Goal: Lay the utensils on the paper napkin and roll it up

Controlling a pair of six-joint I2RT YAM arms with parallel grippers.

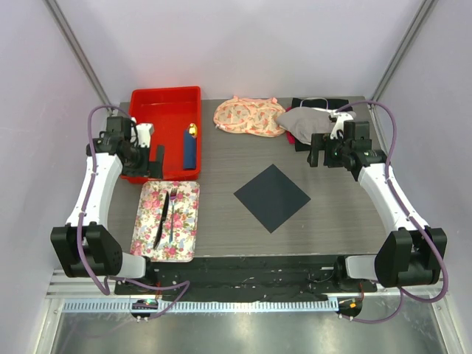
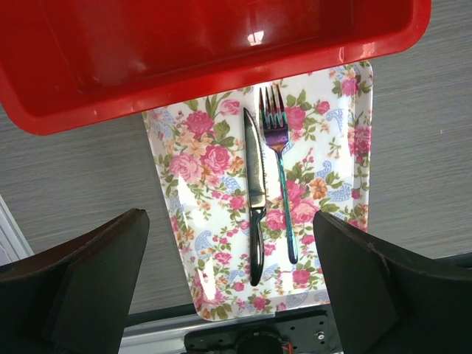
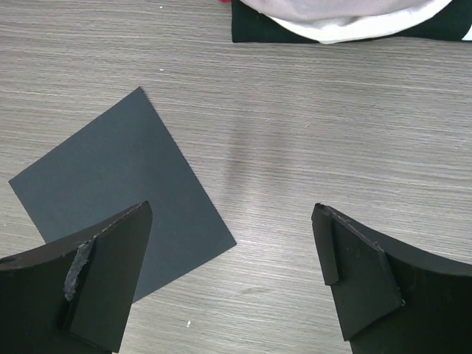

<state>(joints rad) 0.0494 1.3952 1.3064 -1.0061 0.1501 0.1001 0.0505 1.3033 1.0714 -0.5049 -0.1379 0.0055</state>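
Napkin (image 1: 272, 197) lies flat and unrolled mid-table, turned corner-on like a diamond, nothing on it. Fork (image 1: 172, 215) and knife (image 1: 161, 221) lie side by side on the floral tray (image 1: 188, 221) at the left, well apart from the napkin. In the left wrist view the knife (image 2: 255, 199) is left of the fork (image 2: 281, 177), both lengthwise along the tray, fork tines toward the red bin (image 1: 166, 96).

Left gripper (image 1: 147, 158) hangs over the bin's near edge, just beyond the tray's far end, fingers spread wide, holding nothing. Right gripper (image 1: 322, 151) hangs above bare table right of the napkin and near the grey cloth (image 1: 310, 124), fingers also wide apart and empty. The right wrist view shows the napkin (image 3: 125, 177) down and to the left of its fingers, no contact.

Progress: nothing done yet, judging by the layout. Both utensils are untouched on the tray and the napkin is bare. Left to do: pick up fork and knife, lay them on the napkin, then roll it. The left arm looks best placed for the first pick, being closest to the tray.
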